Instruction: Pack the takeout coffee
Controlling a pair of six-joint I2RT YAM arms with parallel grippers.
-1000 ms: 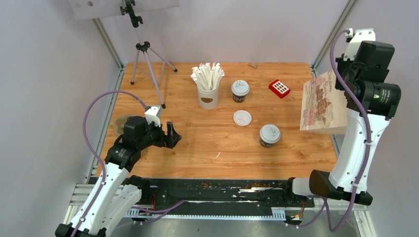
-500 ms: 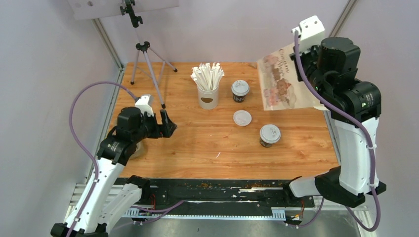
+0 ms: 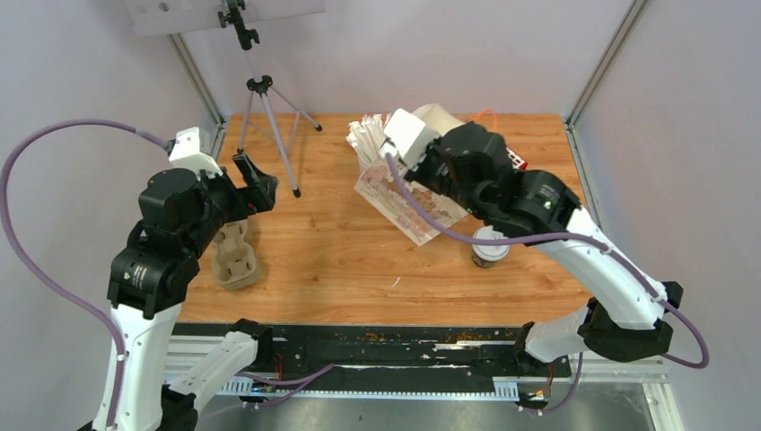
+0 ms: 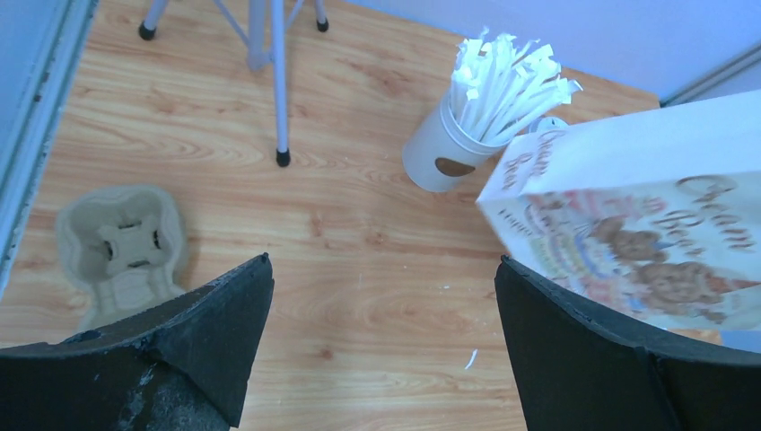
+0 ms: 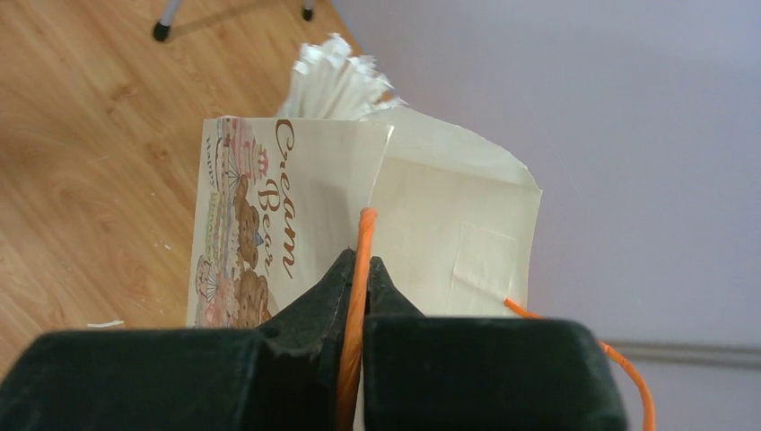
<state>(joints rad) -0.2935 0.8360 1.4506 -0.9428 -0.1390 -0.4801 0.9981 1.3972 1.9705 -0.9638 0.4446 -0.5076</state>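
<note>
In the overhead view, the tripod stands at the upper left of the bench. The cup carrier lies at the left edge, below the tripod in the frame. The cup of sticks stands at upper centre. The paper bag hangs tilted just below and right of it, with its handle in the closed right gripper (whether the bag touches the bench cannot be told). One coffee cup stands to the lower right of the bag, partly under the right arm.

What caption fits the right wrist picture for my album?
Shut jaws pinch the orange handle of a paper bag above the wooden table.
</note>
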